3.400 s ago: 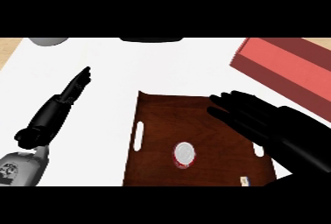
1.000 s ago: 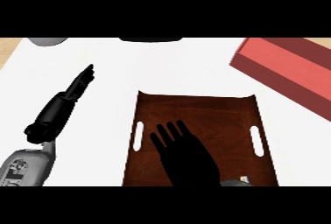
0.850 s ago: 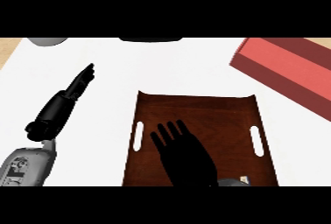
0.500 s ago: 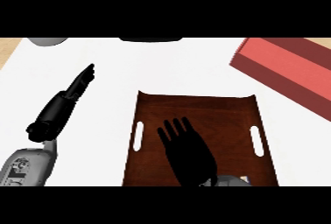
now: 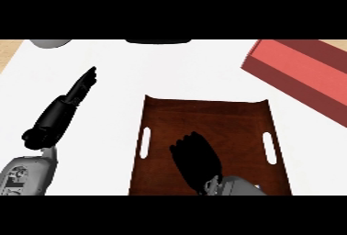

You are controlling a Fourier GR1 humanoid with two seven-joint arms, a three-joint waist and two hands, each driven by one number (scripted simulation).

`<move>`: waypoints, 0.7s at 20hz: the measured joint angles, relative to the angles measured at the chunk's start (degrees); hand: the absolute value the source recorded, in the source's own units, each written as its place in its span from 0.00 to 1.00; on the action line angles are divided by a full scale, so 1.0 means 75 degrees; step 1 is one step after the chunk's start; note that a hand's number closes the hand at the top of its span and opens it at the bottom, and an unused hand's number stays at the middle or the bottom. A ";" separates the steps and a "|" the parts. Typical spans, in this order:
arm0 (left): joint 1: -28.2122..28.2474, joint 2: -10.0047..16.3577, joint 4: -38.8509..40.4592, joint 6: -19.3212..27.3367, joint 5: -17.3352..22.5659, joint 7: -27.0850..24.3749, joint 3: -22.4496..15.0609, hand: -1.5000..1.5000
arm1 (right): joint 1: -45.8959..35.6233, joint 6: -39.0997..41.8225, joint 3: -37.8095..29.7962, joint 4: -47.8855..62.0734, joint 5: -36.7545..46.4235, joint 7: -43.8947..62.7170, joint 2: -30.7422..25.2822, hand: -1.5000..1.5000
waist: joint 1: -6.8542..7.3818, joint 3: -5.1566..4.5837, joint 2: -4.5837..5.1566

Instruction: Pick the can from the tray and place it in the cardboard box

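White counter [image 5: 203, 69] across the whole frame. Brown tray [image 5: 203, 114] at lower centre, slot handles on its left and right edges, upper half of its floor bare. Red-sided cardboard box [image 5: 298, 73] at upper right, set at an angle and well apart from the tray; destination, so any carry runs up and to the right. Left hand [image 5: 61, 112] at frame left, off the tray, fingers straight and together, pointing to upper right; resting, out of the working path. Right hand [image 5: 196, 158] low over the tray's lower middle, back of hand up, blocking the view beneath. Can nowhere visible; judged hidden under the right hand, on the tray. Closed on it or not: cannot tell. Judged step: grasp, lift not yet begun.
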 measured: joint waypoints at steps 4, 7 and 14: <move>-0.0024 0.0030 -0.0018 -0.0146 0.0049 0.0045 0.0098 0.50 | 0.0002 -0.0806 0.0156 0.0189 0.0506 -0.0760 -0.0153 1.00 | 0.0003 -0.0002 -0.0016; 0.0006 -0.0111 -0.0052 -0.0087 -0.0069 0.0104 0.0027 0.50 | -0.0020 -0.1211 0.0140 0.0273 0.0835 -0.1202 -0.0174 1.00 | 0.0000 -0.0002 -0.0018; 0.0013 -0.0072 -0.0138 -0.0258 -0.0010 0.0105 0.0185 0.50 | -0.0350 -0.2018 -0.0827 0.0744 0.0749 -0.2435 -0.0239 1.00 | 0.0030 0.0002 0.0011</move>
